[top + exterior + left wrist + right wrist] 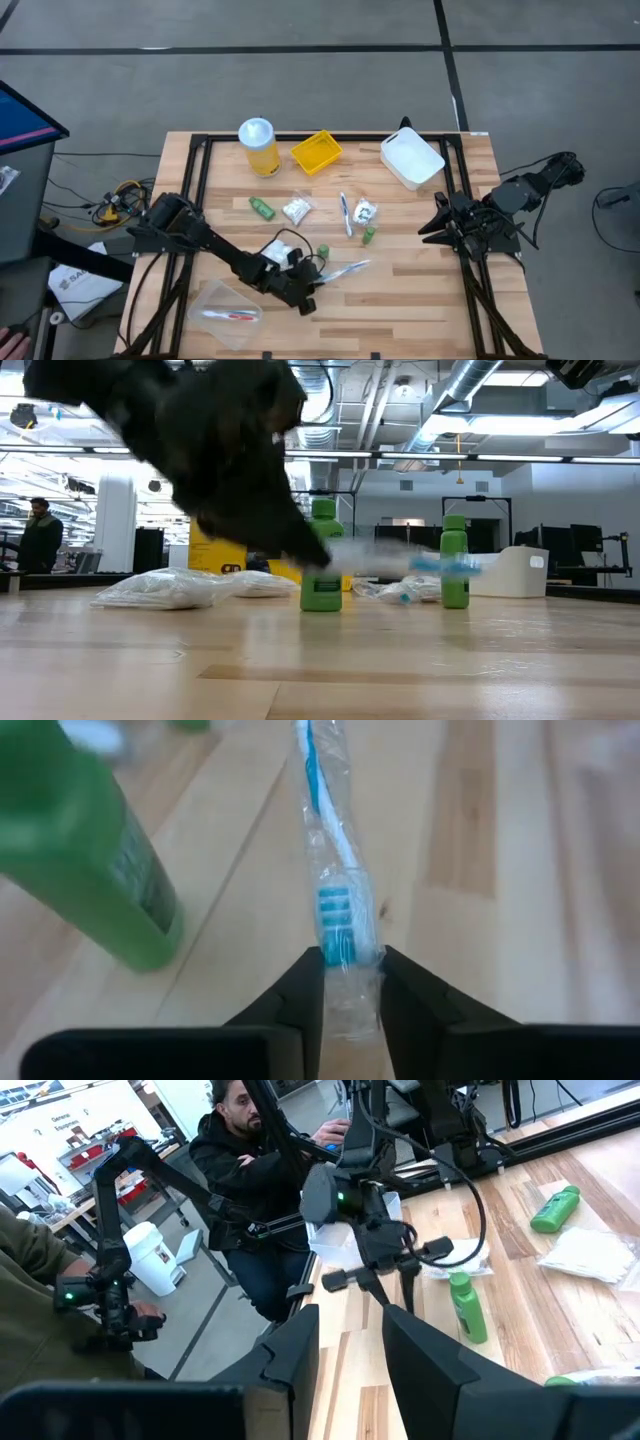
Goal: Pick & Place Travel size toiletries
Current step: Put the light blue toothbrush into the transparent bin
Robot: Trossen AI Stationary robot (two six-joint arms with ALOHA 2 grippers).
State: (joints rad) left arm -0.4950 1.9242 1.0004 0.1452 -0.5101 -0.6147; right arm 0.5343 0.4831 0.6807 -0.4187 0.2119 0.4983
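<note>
The blue-and-white toothbrush (331, 880), sealed in a clear wrapper, was pinched at its bristle end between the fingers (296, 995) of the left gripper (350, 988), which were clamped on the wrapper. In the high view the toothbrush (345, 268) lay near the front middle of the wooden table (420, 290), stretching away from the left gripper (305, 292) toward the right. The low view showed the toothbrush (430, 563) level and above the tabletop, blurred.

Just beside the held brush stood a small green bottle (323, 252), upright; the wrist view caught it (95, 860) close alongside the wrapper. A second green bottle (368, 235) stood further right, and a third (262, 208) lay on its side toward the back left. Both upright ones showed in the low view (322, 560) (455, 562). A clear packet of white contents (296, 209) lay near the lying bottle, another packet (365, 211) sat by a second wrapped toothbrush (345, 213), and a further packet (280, 248) lay by the left arm.

At the front left a clear bin (225, 305) held a red toothbrush (232, 315). Along the back edge stood a yellow white-lidded jar (259, 146), a yellow square tray (316, 152) and a white bin (411, 158).

The right gripper (437, 222) waited at the table's right edge, its fingers (425, 1350) apart and holding nothing.
</note>
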